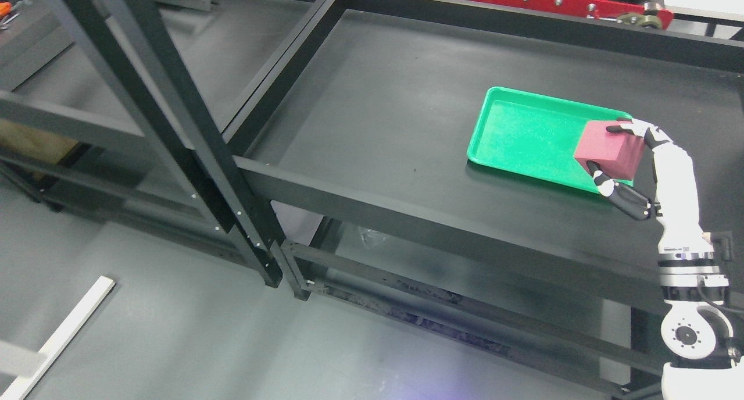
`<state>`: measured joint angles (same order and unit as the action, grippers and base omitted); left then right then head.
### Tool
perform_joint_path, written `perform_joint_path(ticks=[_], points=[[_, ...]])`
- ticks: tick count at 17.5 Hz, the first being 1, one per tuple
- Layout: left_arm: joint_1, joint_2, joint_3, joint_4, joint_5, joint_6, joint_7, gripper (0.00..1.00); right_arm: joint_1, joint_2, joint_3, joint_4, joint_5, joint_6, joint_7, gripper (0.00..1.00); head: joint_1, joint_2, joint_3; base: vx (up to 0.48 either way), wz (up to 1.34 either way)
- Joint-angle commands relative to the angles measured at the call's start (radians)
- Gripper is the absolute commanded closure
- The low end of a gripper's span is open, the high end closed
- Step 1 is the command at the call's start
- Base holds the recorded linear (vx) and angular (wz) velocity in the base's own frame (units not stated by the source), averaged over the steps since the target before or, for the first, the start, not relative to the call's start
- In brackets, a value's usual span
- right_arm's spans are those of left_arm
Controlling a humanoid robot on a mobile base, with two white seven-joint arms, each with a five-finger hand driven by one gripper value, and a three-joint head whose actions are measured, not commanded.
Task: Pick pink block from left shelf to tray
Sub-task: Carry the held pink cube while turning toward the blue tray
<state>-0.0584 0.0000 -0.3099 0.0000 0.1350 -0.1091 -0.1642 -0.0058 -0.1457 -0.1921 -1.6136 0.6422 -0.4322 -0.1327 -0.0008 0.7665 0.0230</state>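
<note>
Black shelving (372, 196) fills the view, its wide upper deck carrying a green tray (523, 135). Right hand (625, 164) grasps the pink block (607, 150), one finger over the top face and another under the near face, so the load is pinched from opposite sides. Block position: over the tray's right end; contact with the tray floor cannot be determined. Left arm: out of view.
</note>
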Motion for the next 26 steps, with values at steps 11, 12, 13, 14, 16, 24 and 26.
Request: perform_joint_path(ticks=[11, 12, 13, 14, 16, 24, 26], points=[[0.0, 0.017, 0.0, -0.017, 0.0, 0.0, 0.0, 0.0, -0.005, 0.001, 0.023, -0.022, -0.01, -0.111, 0.038, 0.95, 0.0, 0.0, 0.0, -0.172, 0.42], [0.0, 0.017, 0.0, -0.017, 0.0, 0.002, 0.0, 0.0, -0.007, 0.003, 0.035, -0.022, -0.013, -0.111, 0.039, 0.95, 0.0, 0.0, 0.0, -0.176, 0.59], [0.0, 0.017, 0.0, -0.017, 0.0, 0.0, 0.0, 0.0, -0.007, 0.005, 0.049, -0.022, -0.013, -0.115, 0.039, 0.95, 0.0, 0.0, 0.0, -0.189, 0.62], [0.0, 0.017, 0.0, -0.017, 0.0, 0.0, 0.0, 0.0, -0.007, 0.006, 0.057, -0.022, -0.013, -0.126, 0.039, 0.95, 0.0, 0.0, 0.0, -0.189, 0.62], [0.0, 0.017, 0.0, -0.017, 0.0, 0.0, 0.0, 0.0, -0.005, 0.009, 0.06, -0.023, -0.013, -0.148, 0.039, 0.95, 0.0, 0.0, 0.0, -0.204, 0.76], [0.0, 0.017, 0.0, -0.017, 0.0, 0.0, 0.0, 0.0, -0.002, 0.028, 0.128, -0.023, -0.013, -0.169, 0.061, 0.95, 0.0, 0.0, 0.0, -0.12, 0.59], [0.0, 0.017, 0.0, -0.017, 0.0, 0.002, 0.0, 0.0, -0.003, 0.044, 0.134, -0.023, -0.013, -0.174, 0.07, 0.95, 0.0, 0.0, 0.0, -0.029, 0.29]])
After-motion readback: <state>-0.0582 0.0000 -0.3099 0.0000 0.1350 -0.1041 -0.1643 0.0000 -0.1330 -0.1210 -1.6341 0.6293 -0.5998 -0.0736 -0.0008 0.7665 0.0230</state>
